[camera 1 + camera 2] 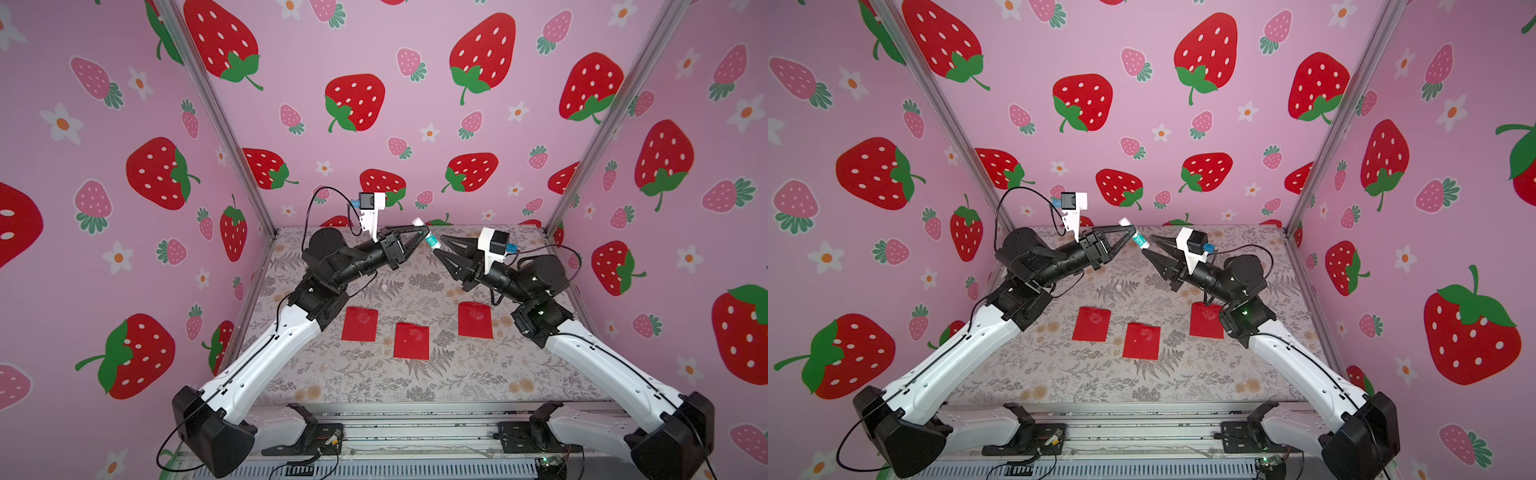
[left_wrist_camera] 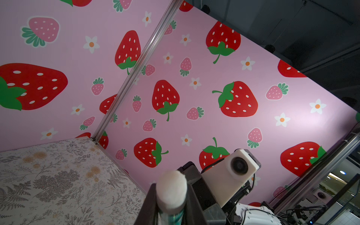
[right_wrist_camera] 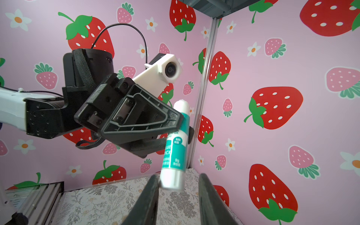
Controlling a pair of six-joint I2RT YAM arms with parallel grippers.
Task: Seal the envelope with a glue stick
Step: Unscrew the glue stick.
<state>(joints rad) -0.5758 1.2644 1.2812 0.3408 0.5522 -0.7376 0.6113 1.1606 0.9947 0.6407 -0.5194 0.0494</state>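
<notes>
Judging progress as early: nothing looks glued yet, as far as the views show. Worktop (image 1: 374, 374) w/ floral cover carries three red envelopes lying flat toward the front, well apart from both hands: left envelope (image 1: 360, 324), middle envelope (image 1: 411, 340), right envelope (image 1: 475, 320). Flaps open or sealed, can't tell. Left hand (image 1: 424, 232) sits high over the back of the worktop, clamped on the glue stick (image 1: 432, 241) around its upper body, w/ the stick tilted in mid-air. Right hand (image 1: 437, 245) faces it, its fingers (image 3: 151, 196) straddling the stick's lower white end; one side is about touching, w/ a gap on the other, so no grip there yet. Prob. a cap-pull or handover step. Left to do: bare the glue if capped, bring the stick down to an envelope, smear the flap, press it shut
</notes>
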